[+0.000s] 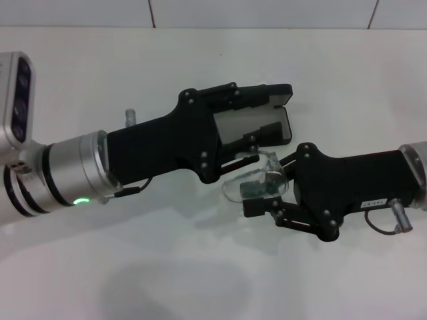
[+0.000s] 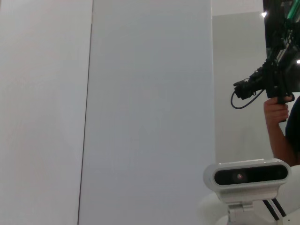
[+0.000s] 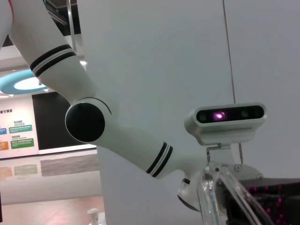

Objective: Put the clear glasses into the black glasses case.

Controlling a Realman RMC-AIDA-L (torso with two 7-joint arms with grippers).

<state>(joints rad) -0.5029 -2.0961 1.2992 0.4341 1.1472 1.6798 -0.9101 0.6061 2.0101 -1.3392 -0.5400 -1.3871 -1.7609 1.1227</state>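
The black glasses case (image 1: 280, 110) is held open above the white table, lid raised at the back and grey lining showing. My left gripper (image 1: 261, 125) reaches in from the left and straddles the case, one finger along the lid and the other along the front edge, clamping it. Just in front of the case are the clear glasses (image 1: 257, 181), held off the table with my right gripper (image 1: 264, 185) shut on them from the right. A clear arm of the glasses (image 3: 220, 192) shows in the right wrist view. The left wrist view shows neither object.
The white table (image 1: 200, 267) spreads around both arms, with a tiled wall behind. Both wrist views look up at a wall panel and the other wrist's camera (image 2: 246, 174) (image 3: 227, 119). A person's hand (image 2: 277, 112) holds a black device at the far right.
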